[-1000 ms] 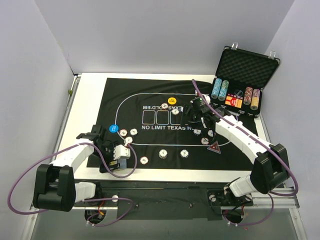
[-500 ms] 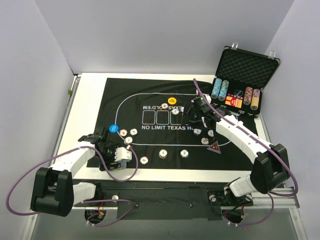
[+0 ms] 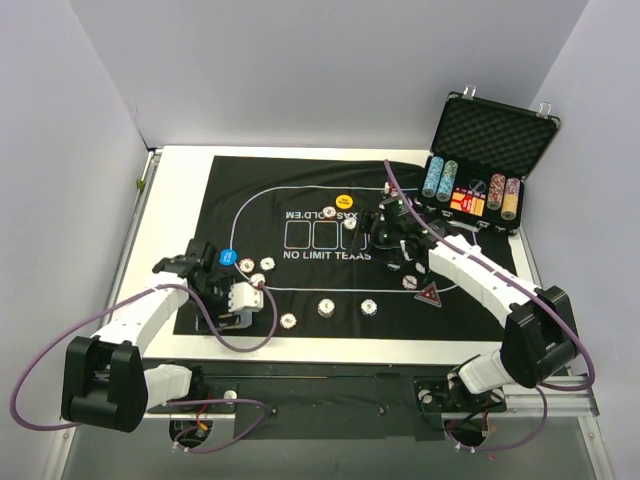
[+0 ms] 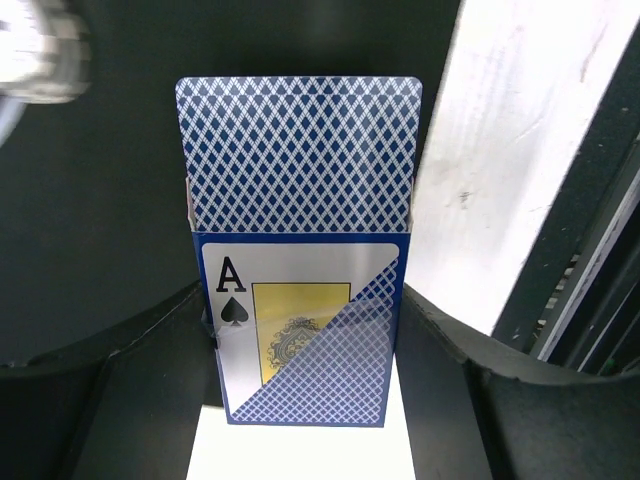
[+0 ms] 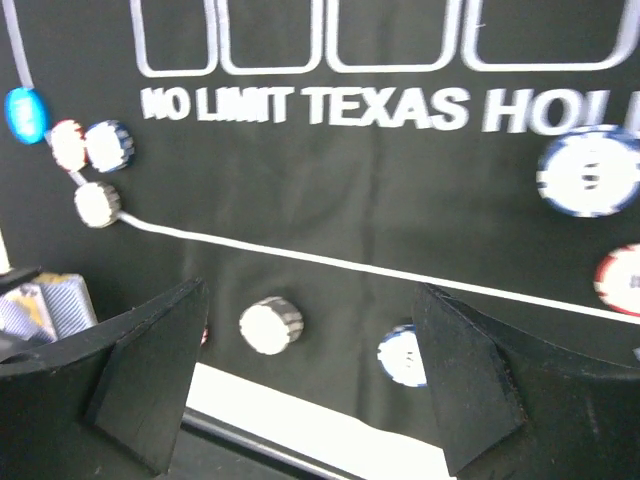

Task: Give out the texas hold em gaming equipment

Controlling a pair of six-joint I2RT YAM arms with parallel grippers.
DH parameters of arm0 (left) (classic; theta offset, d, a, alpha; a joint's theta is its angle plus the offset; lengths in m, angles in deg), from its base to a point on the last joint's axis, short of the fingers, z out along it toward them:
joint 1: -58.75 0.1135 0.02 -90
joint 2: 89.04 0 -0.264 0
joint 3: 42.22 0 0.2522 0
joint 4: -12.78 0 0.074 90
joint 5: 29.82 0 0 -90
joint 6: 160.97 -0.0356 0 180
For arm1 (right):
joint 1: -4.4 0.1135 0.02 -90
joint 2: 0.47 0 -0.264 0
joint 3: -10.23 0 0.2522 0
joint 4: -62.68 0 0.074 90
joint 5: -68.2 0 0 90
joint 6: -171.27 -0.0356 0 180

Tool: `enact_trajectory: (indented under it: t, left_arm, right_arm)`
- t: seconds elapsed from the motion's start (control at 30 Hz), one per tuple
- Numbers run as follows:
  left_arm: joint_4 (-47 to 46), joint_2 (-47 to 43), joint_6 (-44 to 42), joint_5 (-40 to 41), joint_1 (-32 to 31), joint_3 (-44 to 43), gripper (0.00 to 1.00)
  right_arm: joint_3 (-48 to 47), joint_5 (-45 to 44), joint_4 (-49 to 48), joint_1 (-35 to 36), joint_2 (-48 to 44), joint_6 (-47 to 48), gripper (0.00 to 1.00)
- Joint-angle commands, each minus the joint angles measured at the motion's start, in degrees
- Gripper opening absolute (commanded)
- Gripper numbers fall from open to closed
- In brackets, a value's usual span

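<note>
At mat (image 3: 250,190) edge | left hand (image 4: 300,315) pinches diamond-patterned card pack (image 4: 300,150) | right hand (image 5: 310,370) spread

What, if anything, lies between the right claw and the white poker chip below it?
Nothing visible: the round white poker chip lies bare on the black mat, between the fingers of the open right claw.

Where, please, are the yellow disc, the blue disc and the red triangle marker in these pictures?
yellow disc (image 3: 345,201): top external view, its centre.
blue disc (image 3: 228,256): top external view, its centre.
red triangle marker (image 3: 431,294): top external view, its middle.
</note>
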Motion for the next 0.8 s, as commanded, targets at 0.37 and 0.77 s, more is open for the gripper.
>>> enact_trajectory:
  t: [0.37,0.77]
  left_arm:
    - [15.9,7.4,3.0,-9.2,-0.1,-32.7,0.05]
    - [20.7,10.8,4.5,-9.5,-2.1,-43.4,0.00]
  right_arm:
    - [4.7,22.9,-37.8,9.5,2.5,-19.1,0.78]
    - [-0.8,27.6,-54.8,14.7,13.4,-30.0,0.78]
